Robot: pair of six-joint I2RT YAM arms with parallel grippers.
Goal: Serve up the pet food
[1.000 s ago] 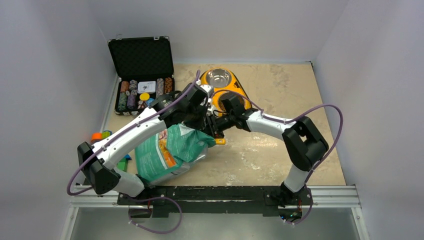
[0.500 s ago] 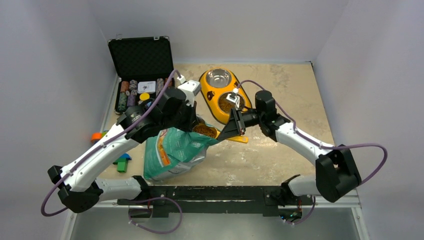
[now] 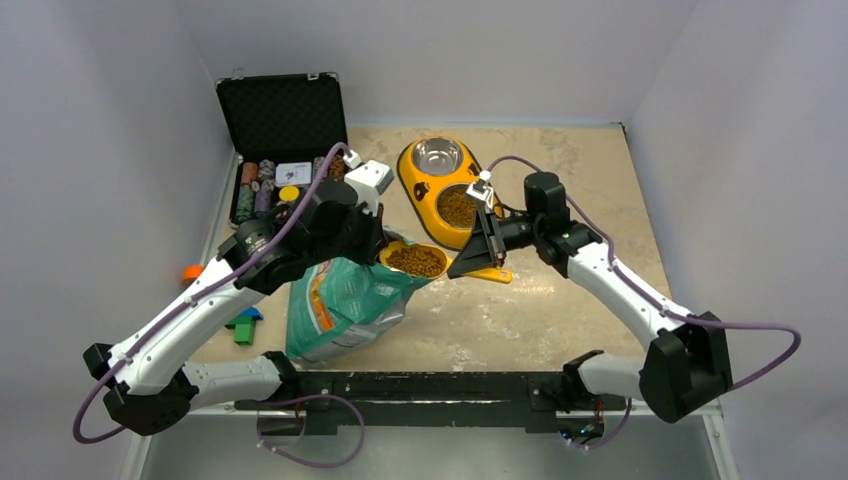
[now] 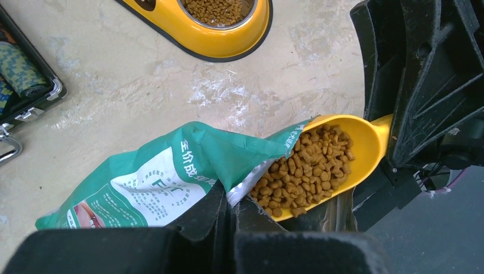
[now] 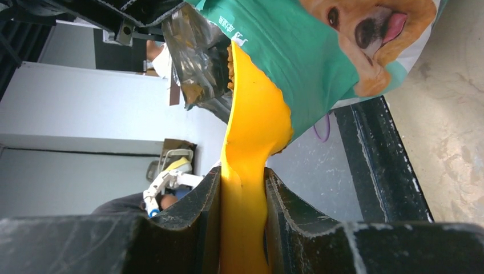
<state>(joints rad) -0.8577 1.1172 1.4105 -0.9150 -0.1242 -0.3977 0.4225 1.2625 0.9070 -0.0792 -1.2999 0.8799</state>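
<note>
The teal-green pouch point(image 3: 340, 305) with a dog's face lies open at the near left. My left gripper point(image 3: 374, 246) is shut on its mouth edge, and the left wrist view shows the pinched rim point(image 4: 231, 197). My right gripper point(image 3: 468, 262) is shut on the handle of a yellow scoop point(image 3: 415, 262). The scoop is heaped with pet food point(image 4: 308, 165) and sits at the pouch mouth. In the right wrist view the scoop point(image 5: 251, 131) is clamped between the fingers, against the pouch point(image 5: 319, 51). The yellow double bowl point(image 3: 420, 195) holds kibble point(image 3: 458, 207) in its near cup.
The far steel cup point(image 3: 437, 156) of the bowl is empty. An open black case of poker chips point(image 3: 285, 150) stands at the back left. Green point(image 3: 243, 328) and orange point(image 3: 190, 272) blocks lie at the left table edge. Grey walls enclose the table.
My right arm has swung out to the right and drawn the scoop, now full of kibble, up to the pouch mouth. My left arm has shifted left, still holding the pouch.
</note>
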